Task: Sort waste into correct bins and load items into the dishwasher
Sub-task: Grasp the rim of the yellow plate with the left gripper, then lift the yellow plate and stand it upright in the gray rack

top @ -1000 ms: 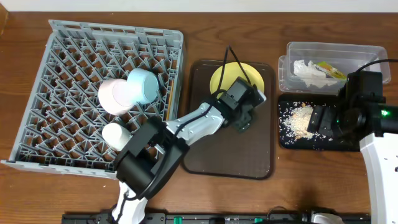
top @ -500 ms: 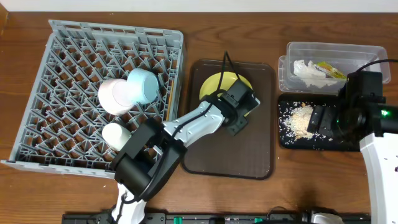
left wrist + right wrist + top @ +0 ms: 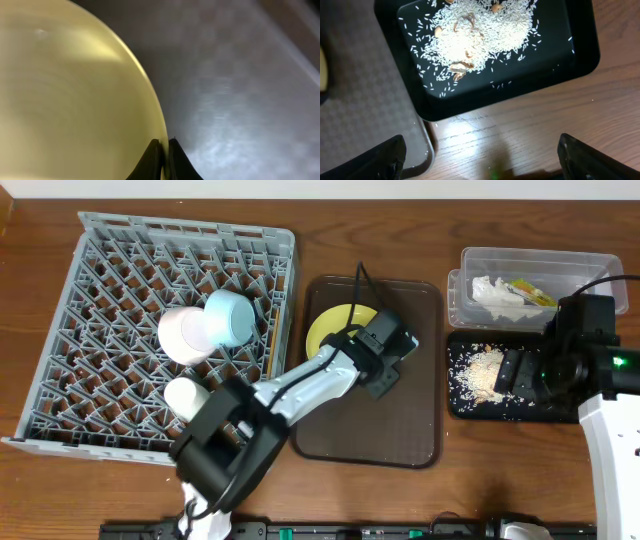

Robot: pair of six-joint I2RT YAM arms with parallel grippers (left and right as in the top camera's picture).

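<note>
I see a big dark brown tray (image 3: 400, 430) lying flat on the brown wooden surface (image 3: 400, 220) — it has round corners and a low rim. Well to its left sits a pale pink cup (image 3: 180, 338). A long black strip (image 3: 380, 532) runs along the near edge of the surface.

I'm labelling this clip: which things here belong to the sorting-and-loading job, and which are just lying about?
Job: plate, dish rack, blue bowl, clear tub, tissue, wrapper, black tray, rice scraps.
Just there: brown serving tray, table.
</note>
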